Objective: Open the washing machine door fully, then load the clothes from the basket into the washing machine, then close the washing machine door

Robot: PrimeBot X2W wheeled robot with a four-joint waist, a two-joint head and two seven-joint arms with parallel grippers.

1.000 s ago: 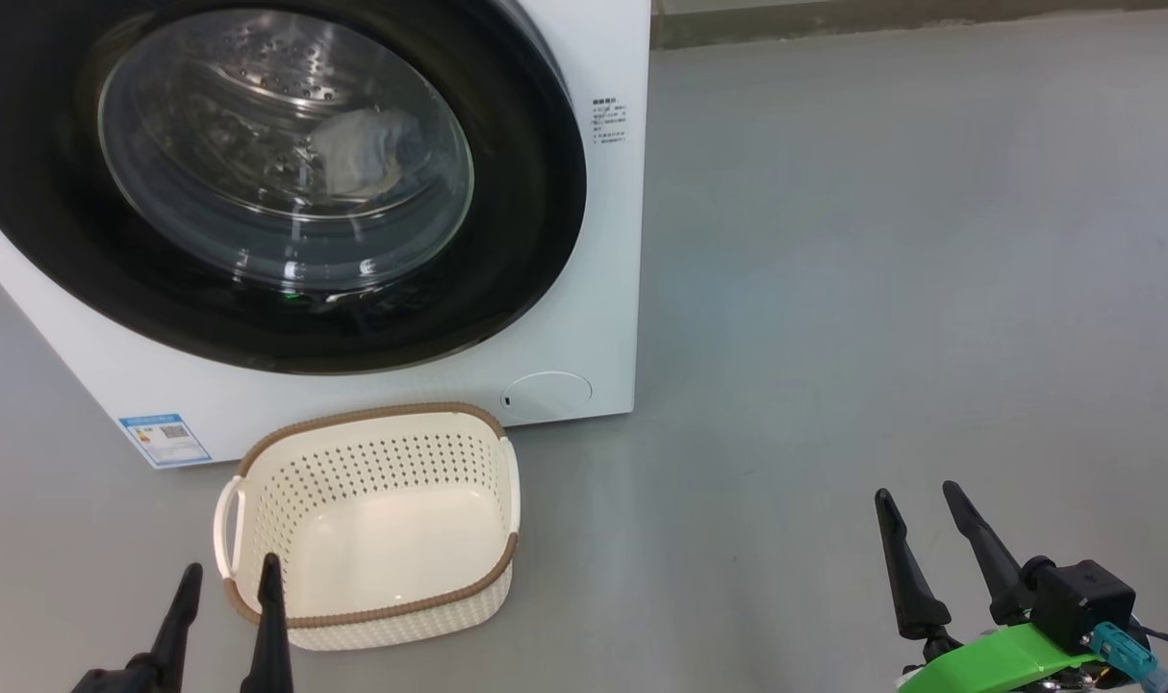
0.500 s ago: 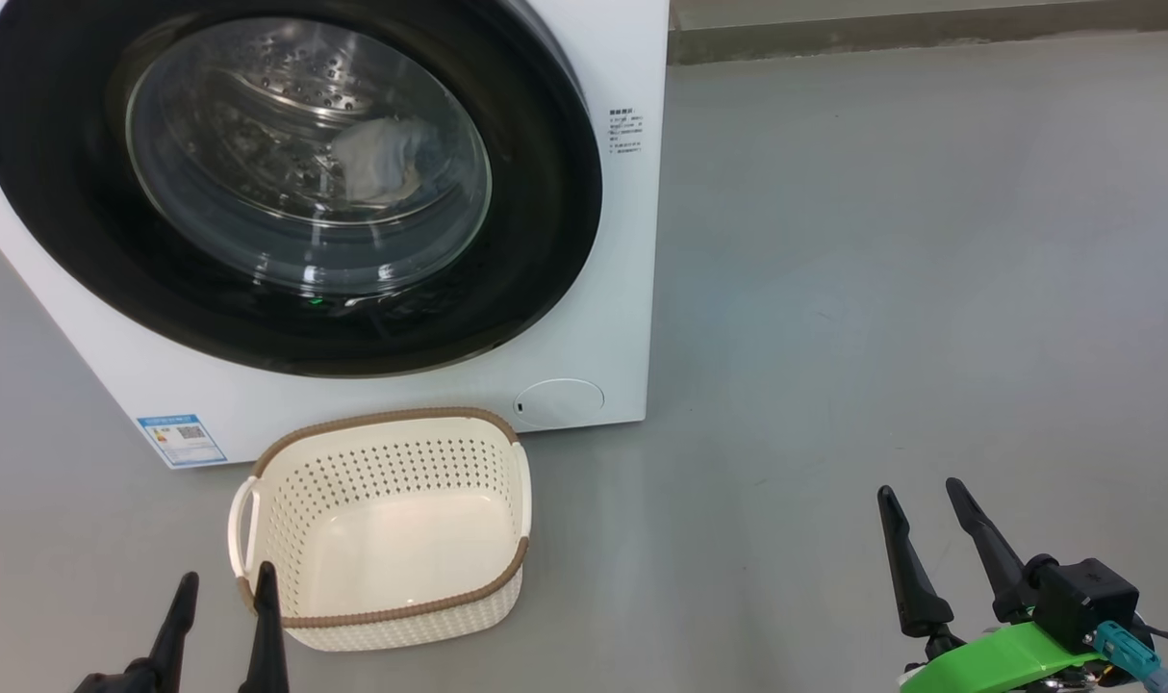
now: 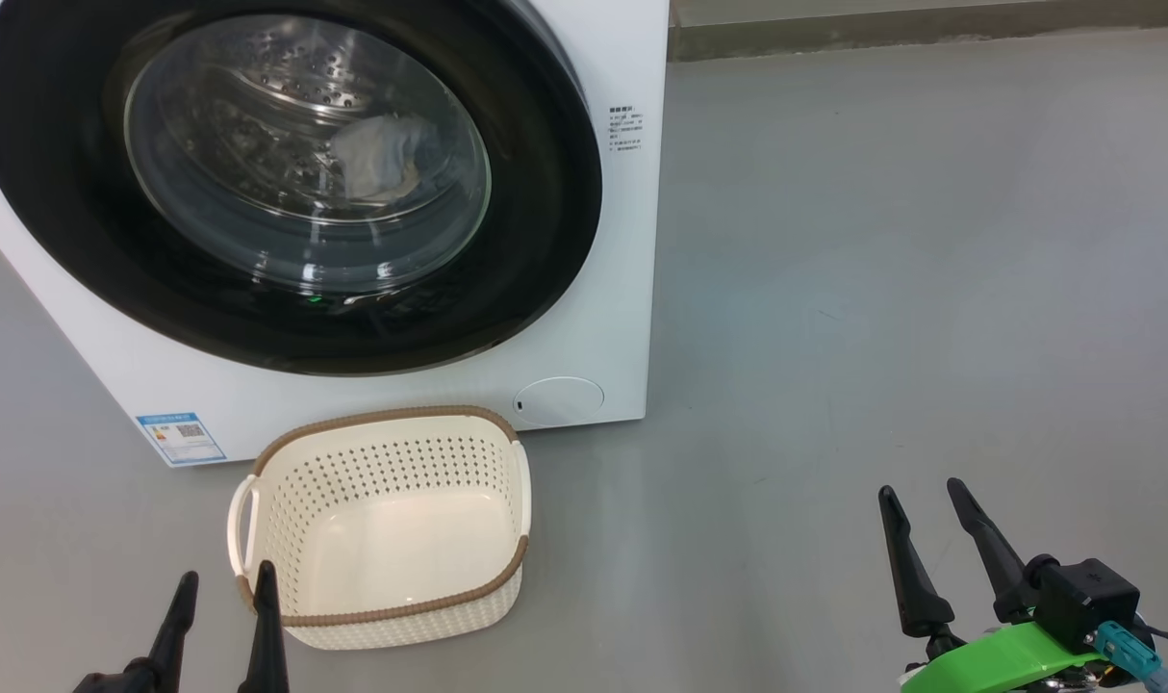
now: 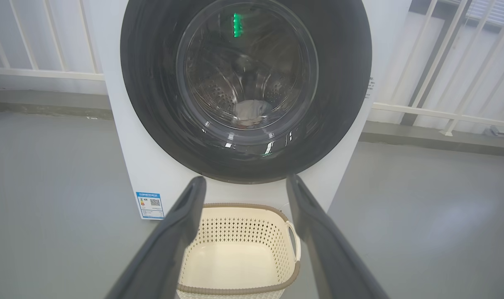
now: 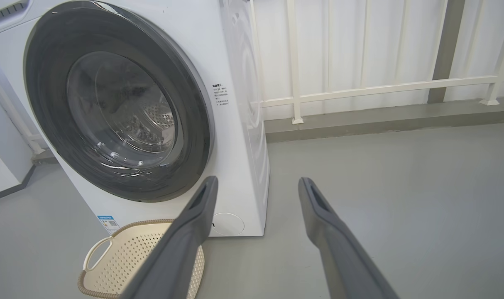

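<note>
Facing shut door (image 3: 550, 192) w/ empty basket (image 3: 382, 460)

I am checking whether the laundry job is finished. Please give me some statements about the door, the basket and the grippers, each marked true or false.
The washing machine door is shut. True.
The basket holds clothes. False: it is empty.
The left gripper grips the basket. False: it is open, holding nothing.
The right gripper is open. True.
A pale cloth lies inside the drum. True.
</note>
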